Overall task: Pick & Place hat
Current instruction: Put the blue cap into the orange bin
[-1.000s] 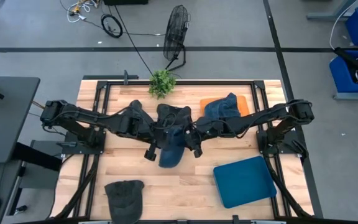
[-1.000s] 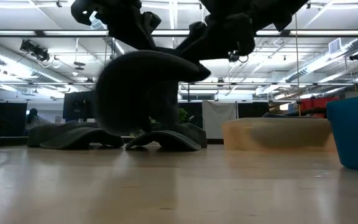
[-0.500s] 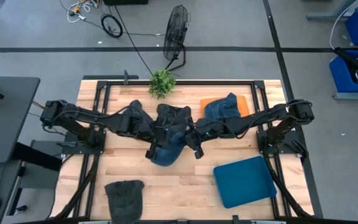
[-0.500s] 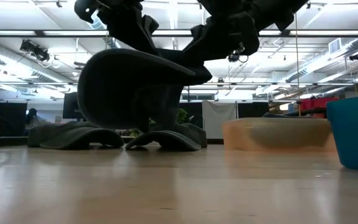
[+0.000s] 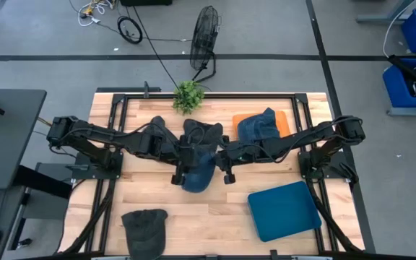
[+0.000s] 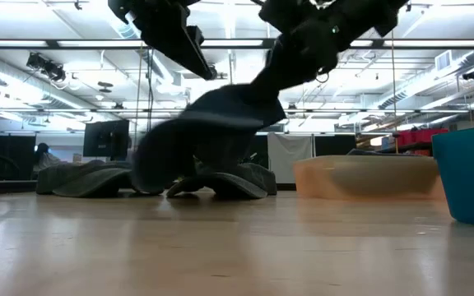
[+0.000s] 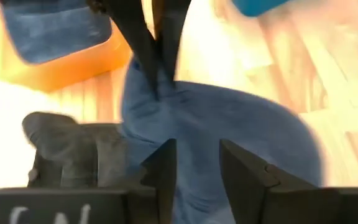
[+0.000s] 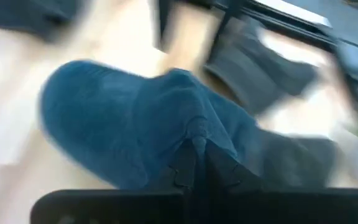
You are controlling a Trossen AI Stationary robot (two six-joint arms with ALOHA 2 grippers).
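Note:
A blue hat [image 5: 199, 173] hangs at the table's middle between my two grippers. My right gripper [image 8: 194, 152] is shut on it, which also shows in the low view [image 6: 282, 70]. My left gripper [image 7: 194, 152] is open, its fingers standing just short of the hat. In the low view the left gripper [image 6: 197, 57] is above the hat [image 6: 212, 123], apart from it. The hat's lower end [image 6: 151, 168] droops toward the tabletop; whether it touches I cannot tell. My right gripper pinches a gathered fold of the blue hat's cloth [image 8: 191, 127] between its two shut fingers, at the hat's upper right end [image 6: 262, 94]. The fingers come slanting down from the table's right side. The hat hangs below them, sagging toward the left, slack.
Two dark grey hats [image 5: 201, 133] [image 5: 157, 126] lie at the far middle. Another blue hat rests on an orange tray [image 5: 284, 123] at the far right. A teal bin [image 5: 284, 209] lies near right, a dark grey hat [image 5: 144, 224] near left, and a plant [image 5: 188, 94] at the far edge.
The blue hat was hanging from my left gripper. Its left part has come away from my left gripper and dropped, and it now sags from my right gripper alone. The hat has shifted slightly toward the far edge.

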